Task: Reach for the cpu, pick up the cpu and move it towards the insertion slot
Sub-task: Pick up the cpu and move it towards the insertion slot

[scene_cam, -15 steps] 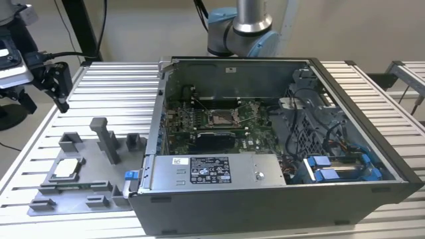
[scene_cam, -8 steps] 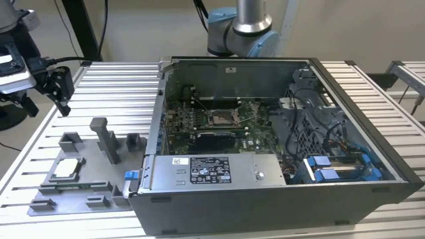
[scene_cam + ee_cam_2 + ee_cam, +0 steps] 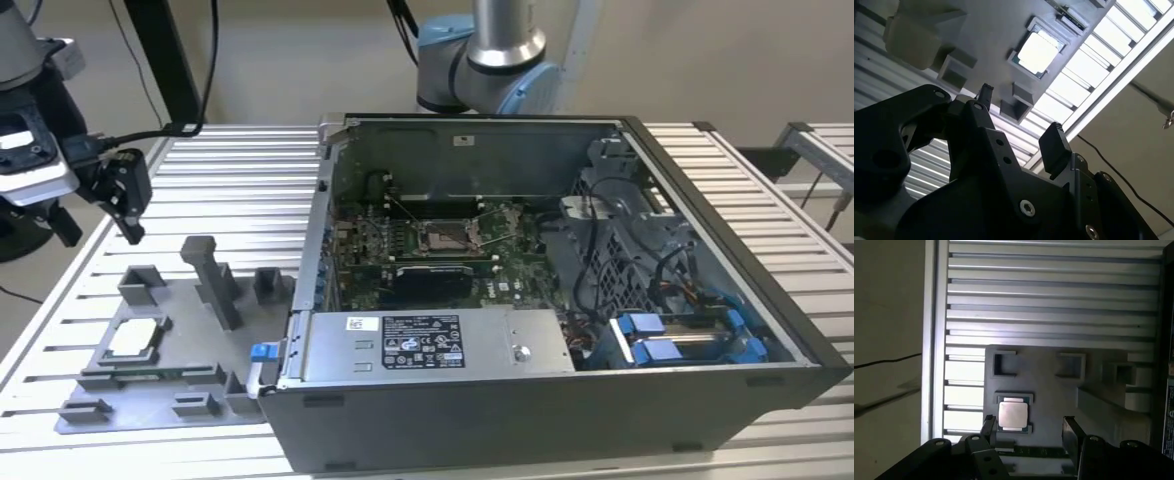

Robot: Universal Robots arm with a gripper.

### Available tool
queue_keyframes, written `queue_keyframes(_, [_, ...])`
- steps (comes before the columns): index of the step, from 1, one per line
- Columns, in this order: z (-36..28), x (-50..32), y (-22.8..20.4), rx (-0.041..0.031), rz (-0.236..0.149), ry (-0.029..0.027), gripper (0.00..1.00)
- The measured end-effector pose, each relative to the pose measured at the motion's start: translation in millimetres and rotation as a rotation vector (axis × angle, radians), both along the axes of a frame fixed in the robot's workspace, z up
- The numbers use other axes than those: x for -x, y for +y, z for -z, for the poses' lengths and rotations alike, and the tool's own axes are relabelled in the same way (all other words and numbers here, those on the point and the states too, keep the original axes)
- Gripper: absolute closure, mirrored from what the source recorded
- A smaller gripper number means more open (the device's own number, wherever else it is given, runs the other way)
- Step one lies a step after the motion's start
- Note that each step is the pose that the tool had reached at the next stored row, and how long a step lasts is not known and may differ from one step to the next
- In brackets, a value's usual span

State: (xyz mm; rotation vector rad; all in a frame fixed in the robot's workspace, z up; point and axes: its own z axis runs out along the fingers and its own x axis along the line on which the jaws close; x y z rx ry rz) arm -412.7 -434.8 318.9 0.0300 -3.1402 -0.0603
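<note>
Reach for the cpu (image 3: 1013, 415): fingers (image 3: 1073, 432) spread, empty.
It lies flat in the grey fixture (image 3: 1054, 390) on the counter (image 3: 1054, 300), off-centre between them; a good reach would centre it and square to its edges.

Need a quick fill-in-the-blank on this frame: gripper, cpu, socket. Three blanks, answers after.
1. The gripper is apart from the cpu, and its jaws stand ____.
2. The cpu lies on the grey fixture, to the exterior view's ____ of the computer case.
3. The insertion slot sits in the ____ circuit board inside the case.
Missing words: open; left; green.
</note>
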Motion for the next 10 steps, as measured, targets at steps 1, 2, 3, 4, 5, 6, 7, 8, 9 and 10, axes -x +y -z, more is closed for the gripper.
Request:
queue_keyframes(1, [1.1, 0.2, 0.0, 0.0001, 0.000, 0.0001, 0.00])
queue_keyframes(2, [2.1, 0.5, 0.0, 0.0001, 0.000, 0.0001, 0.00])
queue_keyframes(3, [3.1, 0.7, 0.0, 0.0001, 0.000, 0.0002, 0.00])
queue_keyframes(4, [3.6, 0.9, 0.0, 0.0002, 0.000, 0.0002, 0.00])
queue_keyframes(5, [3.6, 0.9, 0.0, 0.0002, 0.000, 0.0003, 0.00])
queue_keyframes(6, [3.6, 0.9, 0.0, 0.0002, 0.000, 0.0003, 0.00])
queue_keyframes(7, [3.6, 0.9, 0.0, 0.0002, 0.000, 0.0004, 0.00])
queue_keyframes(8, [3.7, 0.9, 0.0, 0.0002, 0.000, 0.0003, 0.00])
queue_keyframes(9, [3.8, 0.9, 0.0, 0.0001, 0.000, 0.0002, 0.00])
queue_keyframes(10, [3.8, 0.9, 0.0, 0.0001, 0.000, 0.0002, 0.00])
